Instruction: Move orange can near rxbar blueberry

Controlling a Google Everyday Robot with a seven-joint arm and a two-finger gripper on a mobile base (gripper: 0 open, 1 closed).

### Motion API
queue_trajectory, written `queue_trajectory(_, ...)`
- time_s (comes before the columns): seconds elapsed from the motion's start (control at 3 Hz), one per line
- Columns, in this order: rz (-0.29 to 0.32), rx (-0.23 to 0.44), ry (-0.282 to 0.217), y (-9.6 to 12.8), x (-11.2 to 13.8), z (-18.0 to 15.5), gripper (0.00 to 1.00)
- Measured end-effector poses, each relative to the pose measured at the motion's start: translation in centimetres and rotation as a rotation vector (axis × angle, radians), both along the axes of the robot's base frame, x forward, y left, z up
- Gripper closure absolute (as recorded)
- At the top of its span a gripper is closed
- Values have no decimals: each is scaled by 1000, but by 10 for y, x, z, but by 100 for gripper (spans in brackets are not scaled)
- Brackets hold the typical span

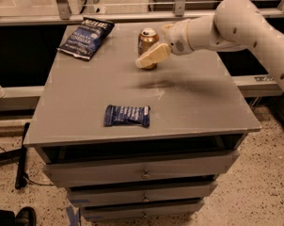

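We see the can (146, 39) standing upright towards the back of the grey surface (198, 102), a little right of its middle. It is golden-orange metal with a silver top, and its lower front is covered. The claw (151, 55) is right at the can, reaching in from the right on a white arm (236, 18). Its pale cream tip slants across the can's lower half on the side facing us. The claw is wide open, but we cannot tell whether it has hold of the can or only overlaps it in this view. A faint dark shadow lies on the surface just in front of the can. The bar (127, 116) lies flat near the front edge, left of centre and well apart from the can. It has a dark blue wrapper with white print and crimped ends. A larger dark blue chip bag (86, 36) lies at the back left corner, apart from both. Below the surface are grey drawers (142, 173).
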State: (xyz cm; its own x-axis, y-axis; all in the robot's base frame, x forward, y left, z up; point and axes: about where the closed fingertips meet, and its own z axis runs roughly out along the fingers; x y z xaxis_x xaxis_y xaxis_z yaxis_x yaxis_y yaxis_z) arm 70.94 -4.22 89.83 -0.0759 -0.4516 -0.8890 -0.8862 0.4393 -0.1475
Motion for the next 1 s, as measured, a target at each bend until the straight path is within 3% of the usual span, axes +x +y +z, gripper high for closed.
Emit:
queue_trajectory(0.33,-12,42,11,10,17,-5,13)
queue_trajectory(1.0,-14,121,107,9,16,-11,59)
